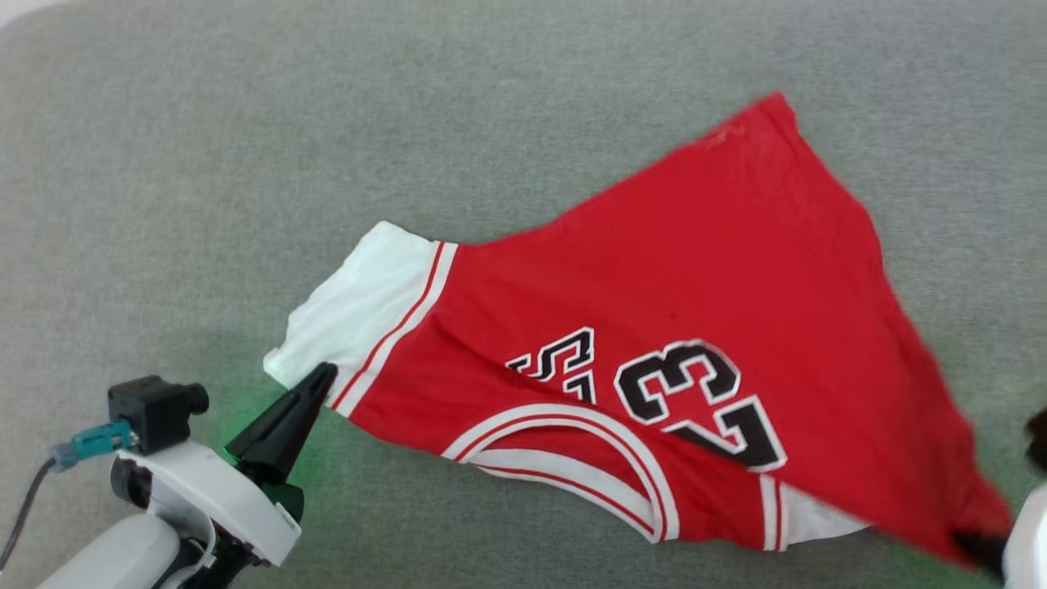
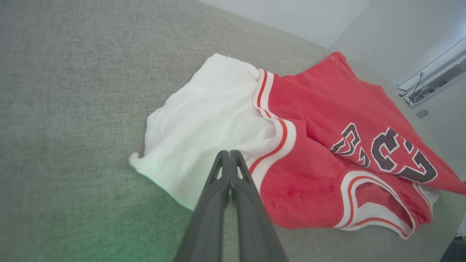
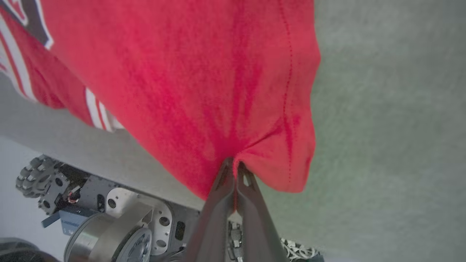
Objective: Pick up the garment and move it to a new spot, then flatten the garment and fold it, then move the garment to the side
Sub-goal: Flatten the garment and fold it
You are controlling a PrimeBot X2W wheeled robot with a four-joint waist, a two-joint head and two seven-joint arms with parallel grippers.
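The garment [image 1: 654, 327], a red jersey with a white sleeve, striped trim and black-and-white "23" lettering, lies spread on the grey surface. My left gripper [image 1: 325, 373] is at the lower left, shut with its tips pressed together on the near edge of the white sleeve [image 2: 204, 123]. In the left wrist view the left gripper [image 2: 230, 153] sits over that sleeve. My right gripper [image 3: 233, 162] is shut on a bunched red corner of the garment [image 3: 204, 72], which hangs lifted off the surface. In the head view the right gripper [image 1: 981, 546] shows at the lower right edge.
A grey fabric surface [image 1: 245, 123] stretches wide to the left and back of the garment. Its near edge [image 3: 91, 145] shows in the right wrist view, with the robot's base and wheels [image 3: 47, 182] below. A white wall [image 2: 309, 18] stands beyond the far edge.
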